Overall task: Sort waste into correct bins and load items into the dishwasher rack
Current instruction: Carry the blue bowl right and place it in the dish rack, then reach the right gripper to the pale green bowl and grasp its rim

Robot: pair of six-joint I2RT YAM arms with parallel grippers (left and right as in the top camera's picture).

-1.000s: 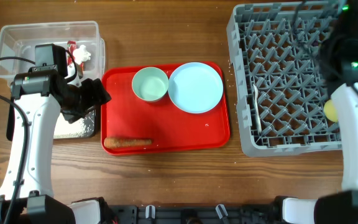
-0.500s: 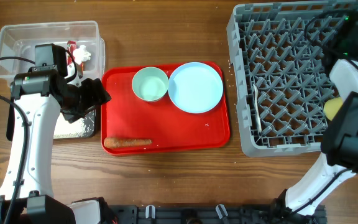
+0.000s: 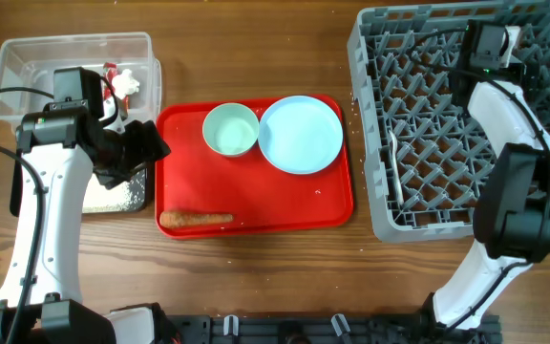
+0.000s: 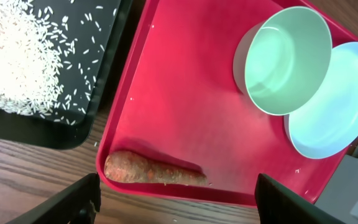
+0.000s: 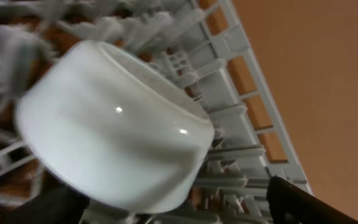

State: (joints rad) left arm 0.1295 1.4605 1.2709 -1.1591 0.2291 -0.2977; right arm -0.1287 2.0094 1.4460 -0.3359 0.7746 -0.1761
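Right jaws are gaping about the bowl [image 5: 114, 124] lying in the far corner of the rack [image 3: 375, 143], gripping nothing; best lifting straight up, not nudging it. Left jaws are hanging open, empty.

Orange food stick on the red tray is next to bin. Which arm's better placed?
Left. The left hand hovers at the red tray's left edge, fingers apart, food stick in its wrist view. The right hand is at the dishwasher rack's far corner, by a bowl.
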